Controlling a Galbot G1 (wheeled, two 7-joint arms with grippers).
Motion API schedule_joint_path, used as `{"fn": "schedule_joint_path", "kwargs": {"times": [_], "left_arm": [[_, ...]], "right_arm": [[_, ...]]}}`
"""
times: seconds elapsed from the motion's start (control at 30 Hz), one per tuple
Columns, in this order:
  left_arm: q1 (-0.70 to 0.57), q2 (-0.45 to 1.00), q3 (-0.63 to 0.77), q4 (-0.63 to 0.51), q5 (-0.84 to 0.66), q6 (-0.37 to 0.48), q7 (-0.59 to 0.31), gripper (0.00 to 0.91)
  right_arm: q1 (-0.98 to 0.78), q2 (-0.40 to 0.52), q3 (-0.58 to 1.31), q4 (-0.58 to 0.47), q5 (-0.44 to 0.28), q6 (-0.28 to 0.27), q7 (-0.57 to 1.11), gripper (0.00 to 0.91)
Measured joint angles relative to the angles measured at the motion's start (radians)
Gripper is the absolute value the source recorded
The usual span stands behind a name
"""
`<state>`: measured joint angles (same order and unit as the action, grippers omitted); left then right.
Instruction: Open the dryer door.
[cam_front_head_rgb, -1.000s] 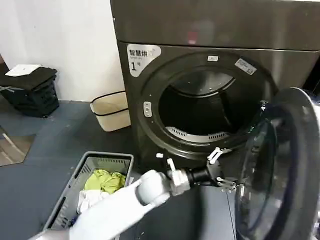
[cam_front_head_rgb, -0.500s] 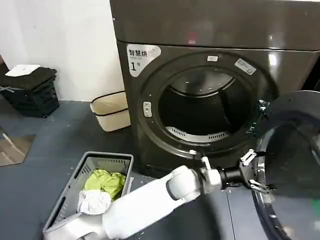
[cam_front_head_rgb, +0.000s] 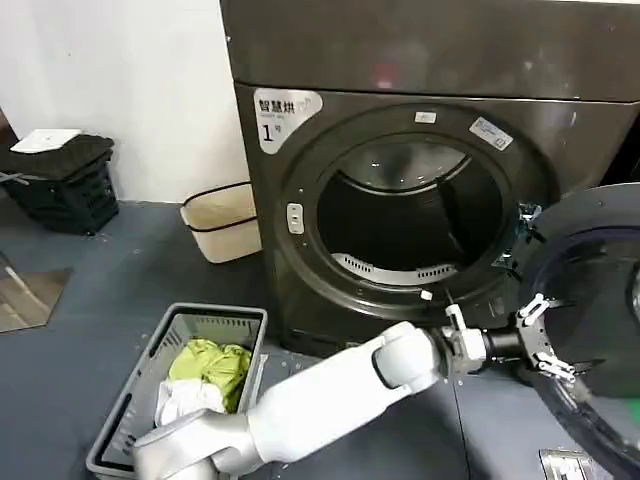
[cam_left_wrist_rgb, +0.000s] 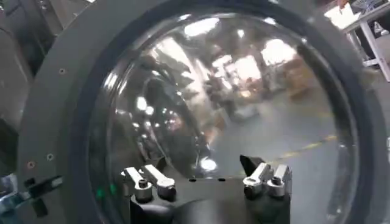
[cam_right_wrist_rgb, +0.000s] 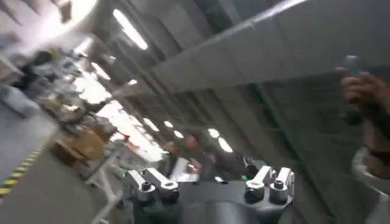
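The dryer (cam_front_head_rgb: 300, 150) is a dark grey-brown machine with a white "1" label, and its large round front opening (cam_front_head_rgb: 410, 230) is uncovered. The dryer door (cam_front_head_rgb: 600, 250) has swung out to the right, its dark grey inner side facing me. My left gripper (cam_front_head_rgb: 540, 336) reaches across to the door's lower inner edge, fingers spread open with nothing between them. In the left wrist view, the door's grey inner ring (cam_left_wrist_rgb: 58, 115) and domed glass (cam_left_wrist_rgb: 231, 91) stand close in front of the open left gripper (cam_left_wrist_rgb: 207, 182). My right gripper (cam_right_wrist_rgb: 208, 182) is open and points up into the room, away from the dryer.
A grey laundry basket (cam_front_head_rgb: 150, 350) with green and white clothes stands on the floor at the lower left. A beige bin (cam_front_head_rgb: 222, 222) sits by the white wall beside the dryer. A black crate (cam_front_head_rgb: 65, 185) is at the far left.
The door has swung farther out to the right and now shows more of its inner face. My left arm has followed it rightward, staying at its lower edge.
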<state>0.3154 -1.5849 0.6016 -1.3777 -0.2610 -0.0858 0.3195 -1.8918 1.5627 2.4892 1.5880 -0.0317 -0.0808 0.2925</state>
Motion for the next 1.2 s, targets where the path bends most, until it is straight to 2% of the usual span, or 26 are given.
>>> {"fn": "schedule_joint_path", "kwargs": {"times": [0.27,0.87,1.07,1.2], "left_arm": [[-0.005,-0.025,-0.006,0.047,0.006,0.013,0.001,0.907],[0.007,-0.024,-0.051,0.139,0.033,0.025,-0.005,0.907],[0.034,-0.024,-0.046,0.075,-0.004,0.085,0.017,0.907],[0.055,-0.024,-0.043,-0.039,-0.034,0.114,0.034,0.907]], "right_arm": [[-0.018,-0.018,0.014,-0.063,-0.028,0.017,-0.004,0.907],[-0.009,-0.029,0.004,-0.063,-0.044,0.047,-0.009,0.907],[-0.01,-0.044,-0.014,-0.065,0.01,0.04,-0.027,0.907],[-0.009,-0.051,-0.03,-0.067,0.041,0.039,-0.057,0.907]]}}
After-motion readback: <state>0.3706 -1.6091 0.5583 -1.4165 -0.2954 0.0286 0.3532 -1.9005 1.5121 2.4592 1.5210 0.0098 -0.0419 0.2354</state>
